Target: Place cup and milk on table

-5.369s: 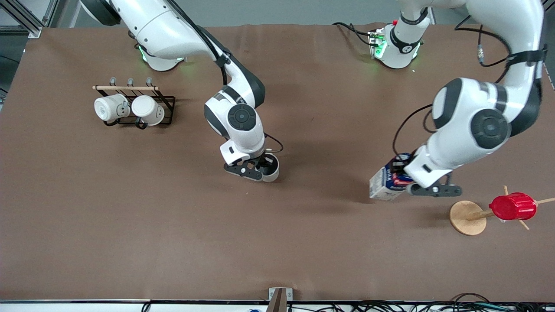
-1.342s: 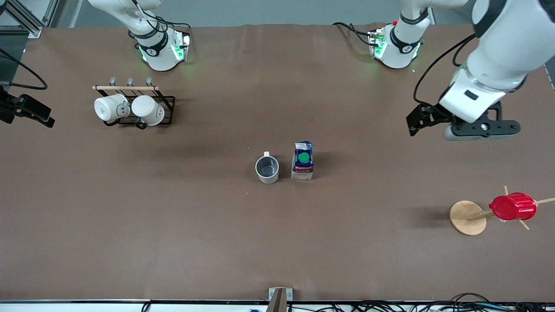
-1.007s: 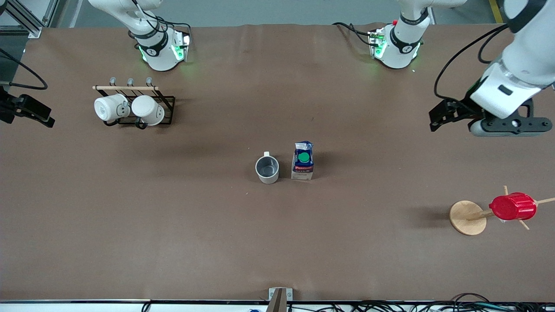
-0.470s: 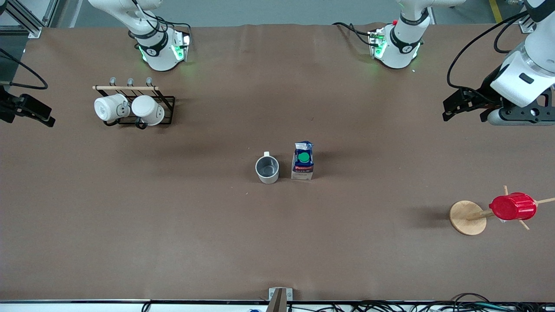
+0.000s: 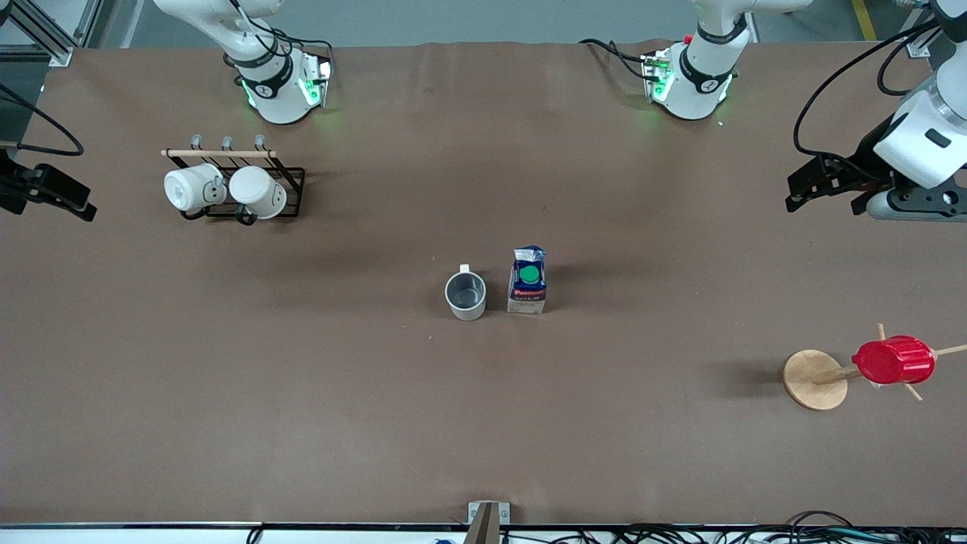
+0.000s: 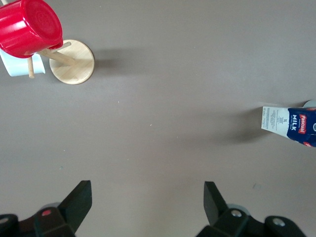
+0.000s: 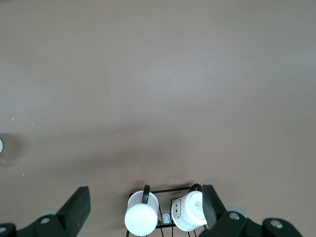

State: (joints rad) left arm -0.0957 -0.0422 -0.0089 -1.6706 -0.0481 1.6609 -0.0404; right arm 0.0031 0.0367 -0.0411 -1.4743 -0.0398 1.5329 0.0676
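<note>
The cup (image 5: 465,295) stands upright on the brown table (image 5: 483,423) near its middle, handle pointing toward the robots' bases. The milk (image 5: 528,279) stands upright beside it, toward the left arm's end, a small gap between them; it also shows at the edge of the left wrist view (image 6: 291,126). My left gripper (image 5: 918,204) is open and empty, high over the left arm's end of the table (image 6: 146,197). My right gripper (image 5: 38,190) is open and empty, high over the right arm's end, above the mug rack (image 7: 144,202).
A black wire rack (image 5: 291,185) holds two white mugs (image 5: 189,189) (image 5: 258,193) near the right arm's base. A red cup (image 5: 893,360) hangs on a wooden peg stand (image 5: 814,379) at the left arm's end.
Earlier each gripper held its thing; now the cup and milk stand free. Over the last second the left gripper moved farther toward its end of the table. The right arm stayed still.
</note>
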